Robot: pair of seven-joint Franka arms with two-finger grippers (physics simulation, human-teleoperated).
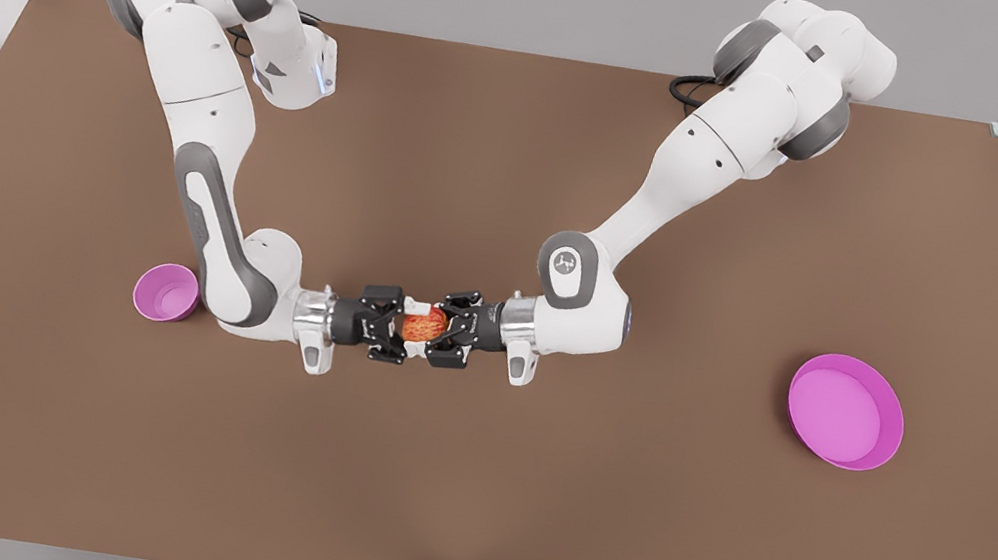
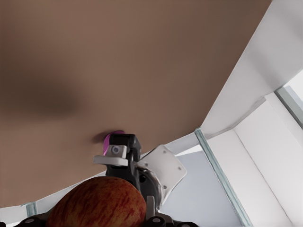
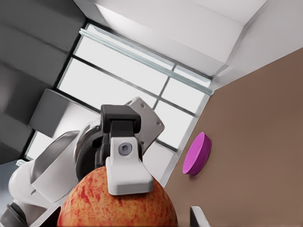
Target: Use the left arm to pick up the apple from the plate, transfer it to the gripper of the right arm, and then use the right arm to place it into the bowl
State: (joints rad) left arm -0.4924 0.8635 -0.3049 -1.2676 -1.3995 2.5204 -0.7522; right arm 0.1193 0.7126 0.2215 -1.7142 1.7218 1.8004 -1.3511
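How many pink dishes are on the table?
2. The small bowl stands at the front view's left, the wide plate at its right. Between them, the left gripper and the right gripper meet at the apple. None seems hidden.

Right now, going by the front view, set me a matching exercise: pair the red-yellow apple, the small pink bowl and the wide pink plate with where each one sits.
Things:
1. red-yellow round apple
2. small deep pink bowl
3. wide shallow pink plate

Places:
A. on the brown table, at the front view's right
B. above the table's middle, between the left gripper and the right gripper
C. on the table at the front view's left, beside an arm

Pairs: 1-B; 2-C; 3-A
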